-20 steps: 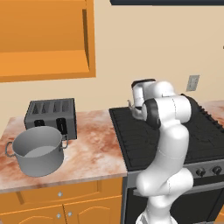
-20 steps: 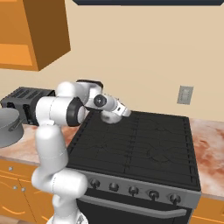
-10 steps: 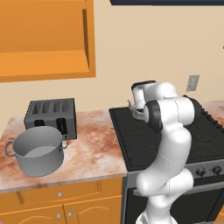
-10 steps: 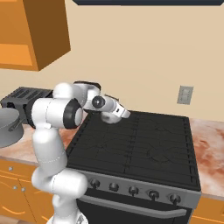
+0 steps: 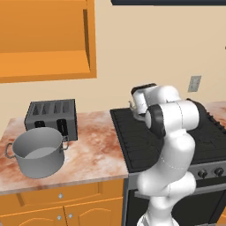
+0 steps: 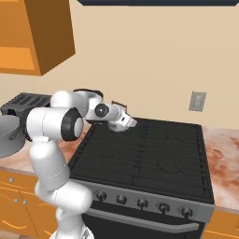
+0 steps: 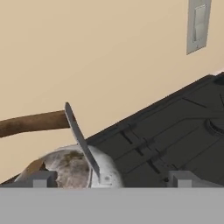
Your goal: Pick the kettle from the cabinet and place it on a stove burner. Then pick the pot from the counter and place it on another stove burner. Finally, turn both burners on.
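In the left base view, the cooktop (image 5: 145,141) is taken as the landmark. The counter (image 5: 88,150) is seen directly to its left, and on that counter the pot (image 5: 39,152) stands near the front edge, well apart from the cooktop, lidless and upright. Just behind the pot a dark toaster (image 5: 52,119) is set against the wall. The orange cabinet (image 5: 48,39) hangs on the wall above the counter, up and to the left of the cooktop, with its shelf seen bare. The white arm is raised in front of the cooktop, and its hand is held over the rear left corner; a small silvery part of the kettle (image 5: 133,107) is glimpsed there beside the hand.

In the right base view, the gripper (image 6: 127,122) is seen over the rear left burner (image 6: 116,140) of the cooktop, pointing right and slightly down. The pot's rim is caught at the left edge, left of the cooktop. A row of knobs (image 6: 154,205) runs along the cooktop's front, and a wall outlet (image 6: 197,101) sits above its rear right corner.

In the hand view, the kettle (image 7: 72,168) is seen resting on the cooktop's rear left burner, its thin handle (image 7: 81,140) rising upright. The two fingertips (image 7: 39,178) stand wide apart at the bottom, released, one on either side of the kettle's right part, with nothing grasped between them.
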